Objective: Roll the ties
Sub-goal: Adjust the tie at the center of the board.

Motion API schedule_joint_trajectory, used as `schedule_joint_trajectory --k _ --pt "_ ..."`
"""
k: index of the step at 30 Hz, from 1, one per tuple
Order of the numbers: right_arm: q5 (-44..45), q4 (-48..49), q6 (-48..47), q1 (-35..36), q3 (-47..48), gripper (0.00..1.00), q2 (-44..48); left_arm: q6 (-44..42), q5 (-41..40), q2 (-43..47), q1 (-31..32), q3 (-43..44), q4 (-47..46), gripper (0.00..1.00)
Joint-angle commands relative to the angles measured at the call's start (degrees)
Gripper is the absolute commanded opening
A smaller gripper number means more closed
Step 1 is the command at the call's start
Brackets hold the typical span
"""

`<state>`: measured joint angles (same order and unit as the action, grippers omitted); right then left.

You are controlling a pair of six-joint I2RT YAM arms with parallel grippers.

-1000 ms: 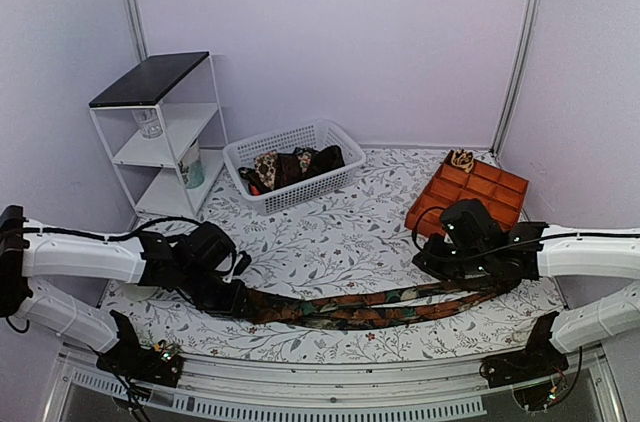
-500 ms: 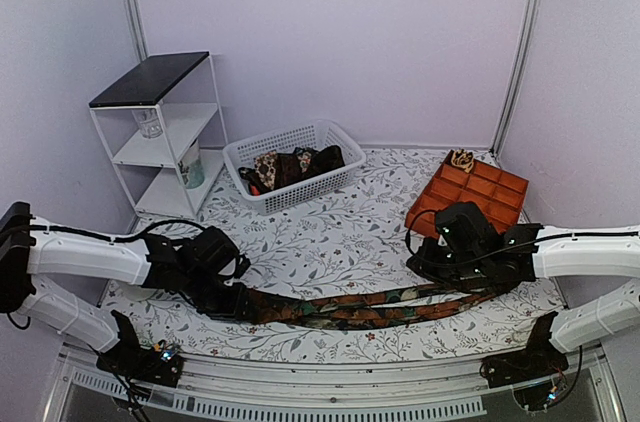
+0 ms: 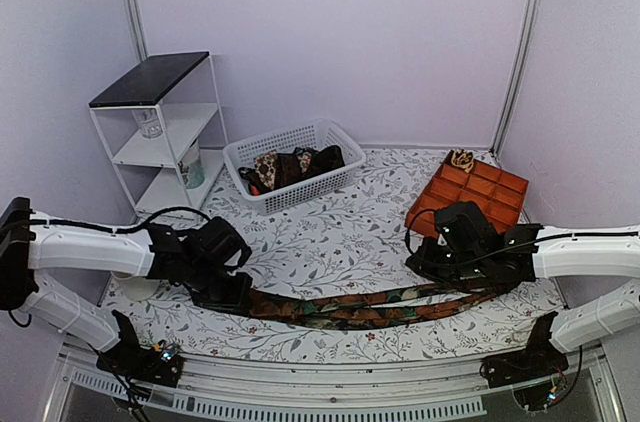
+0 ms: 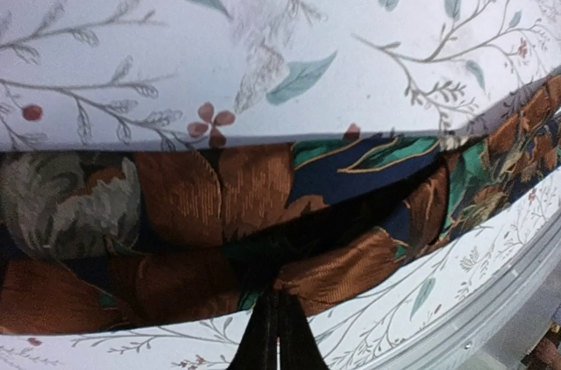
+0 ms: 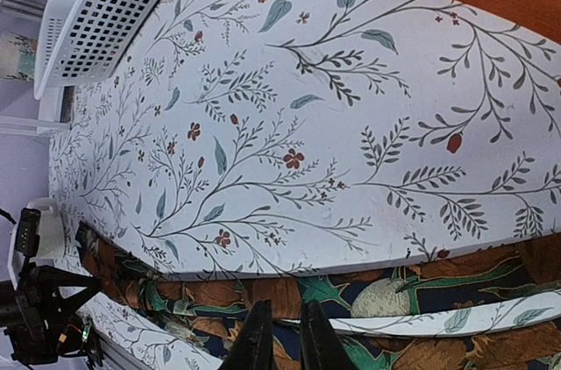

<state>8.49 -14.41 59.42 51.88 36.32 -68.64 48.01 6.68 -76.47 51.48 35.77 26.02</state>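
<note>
Rust-and-green tie (image 3: 350, 309), ends hidden beneath left gripper (image 4: 278, 298) and right gripper (image 5: 285, 310)

top: high behind arm bases (image 3: 140, 360), faces back wall (image 3: 340, 32), wide | left wrist: tight on tie (image 4: 219, 212), downward | right wrist: low, faces white basket (image 5: 114, 2) | shared: tie, tablecloth (image 3: 340, 232)

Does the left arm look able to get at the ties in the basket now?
Not yet, likely: the left gripper is shut on the tie at the near edge; the way to the basket looks free.
</note>
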Motion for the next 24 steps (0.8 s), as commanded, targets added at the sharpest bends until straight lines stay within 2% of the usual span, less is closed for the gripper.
schedule_joint_trajectory --k 1,6,11,16,20,24 --pt "0.7 1.9 -0.9 0.5 -0.8 0.13 0.6 -4.4 -6.5 2.3 -3.8 4.7 11.4 0.0" --pt "0.4 2.2 -2.1 0.5 -0.9 0.14 1.0 -8.7 -6.6 4.1 -10.1 6.6 20.9 0.0" --pt "0.4 3.2 -3.7 0.5 -1.3 0.14 1.7 -12.6 -7.5 2.1 -12.5 8.9 29.7 0.0" --pt "0.4 4.5 -5.3 0.5 -1.1 0.14 0.5 -14.4 -9.8 -0.3 -13.1 14.0 33.1 0.0" --pt "-0.1 4.5 -6.0 0.4 -0.7 0.14 -0.5 -14.2 -14.6 -0.6 -13.9 19.0 36.9 0.0" --pt "0.0 5.6 -6.3 0.5 -1.4 0.15 -0.4 -15.6 -17.9 -2.1 -16.7 17.7 37.8 0.0"
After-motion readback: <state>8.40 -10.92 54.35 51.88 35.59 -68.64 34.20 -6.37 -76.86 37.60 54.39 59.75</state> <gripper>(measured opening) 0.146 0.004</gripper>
